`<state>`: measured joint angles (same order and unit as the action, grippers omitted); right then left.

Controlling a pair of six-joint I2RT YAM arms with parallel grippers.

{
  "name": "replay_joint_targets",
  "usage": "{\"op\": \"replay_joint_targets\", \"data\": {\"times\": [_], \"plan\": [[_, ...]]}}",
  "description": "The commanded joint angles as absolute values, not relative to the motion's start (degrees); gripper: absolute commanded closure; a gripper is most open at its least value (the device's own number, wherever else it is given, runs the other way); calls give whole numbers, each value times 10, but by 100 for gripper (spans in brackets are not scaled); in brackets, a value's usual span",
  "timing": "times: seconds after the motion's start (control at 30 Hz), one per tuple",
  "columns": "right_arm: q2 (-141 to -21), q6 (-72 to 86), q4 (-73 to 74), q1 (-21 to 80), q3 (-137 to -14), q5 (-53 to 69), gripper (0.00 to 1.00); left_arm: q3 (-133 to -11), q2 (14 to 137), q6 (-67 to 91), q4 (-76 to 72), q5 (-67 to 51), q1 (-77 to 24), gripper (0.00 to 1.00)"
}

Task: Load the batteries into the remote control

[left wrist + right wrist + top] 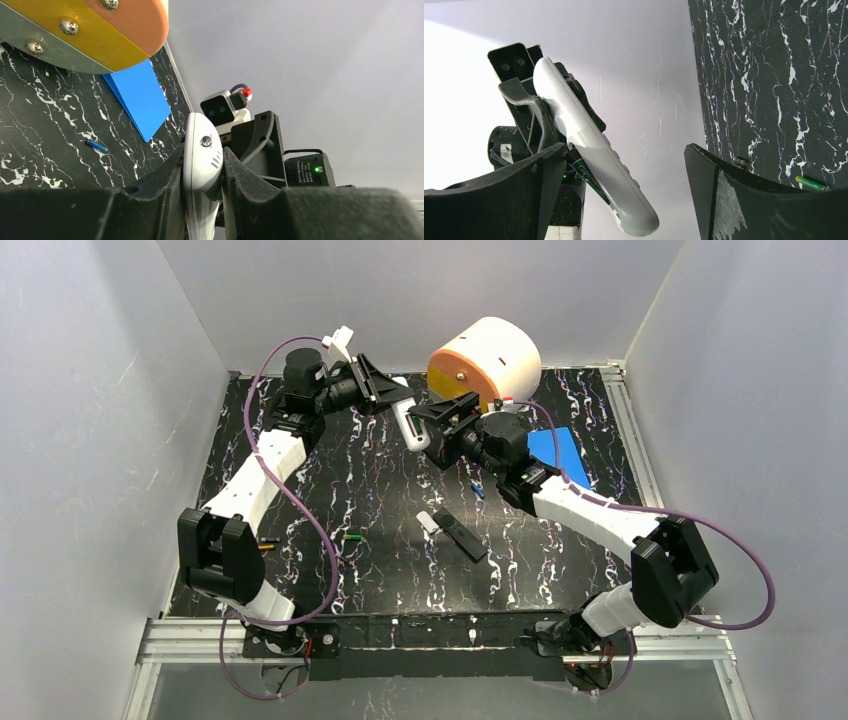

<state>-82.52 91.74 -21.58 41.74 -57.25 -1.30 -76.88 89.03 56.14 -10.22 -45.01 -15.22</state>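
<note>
Clamps the white remote (410, 426) in the left gripper (202, 161), raised at the far side of the table (380, 575), spare batteries (352, 536) loose below; spreads the right gripper (619, 160) wide, empty, close by. Seat the green battery (591, 182) under it flush, gently, squarely

The table (400, 570) was seen from above, behind the arm bases (285, 638). Wrist views were shot close-up past their own fingers (150, 200) (499, 200); the white remote (200, 155) was caught in all three.

Plain grey walls (400, 290) enclose a black marbled tabletop (380, 500).
</note>
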Motion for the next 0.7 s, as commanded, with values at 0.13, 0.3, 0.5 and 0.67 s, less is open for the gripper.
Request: {"op": "replay_joint_targets", "data": {"times": [0.13,0.3,0.5,0.67], "plan": [[-840,912,-242,412,-596,-4,3,-778,853,557,-117,-469,-155,100],[-844,916,-248,411,-592,12,13,-778,852,559,-117,-468,-155,100],[-851,907,-253,410,-590,24,26,-791,856,586,-117,-464,-155,100],[-853,885,-242,410,-593,27,34,-803,858,623,-117,-464,-154,100]]}}
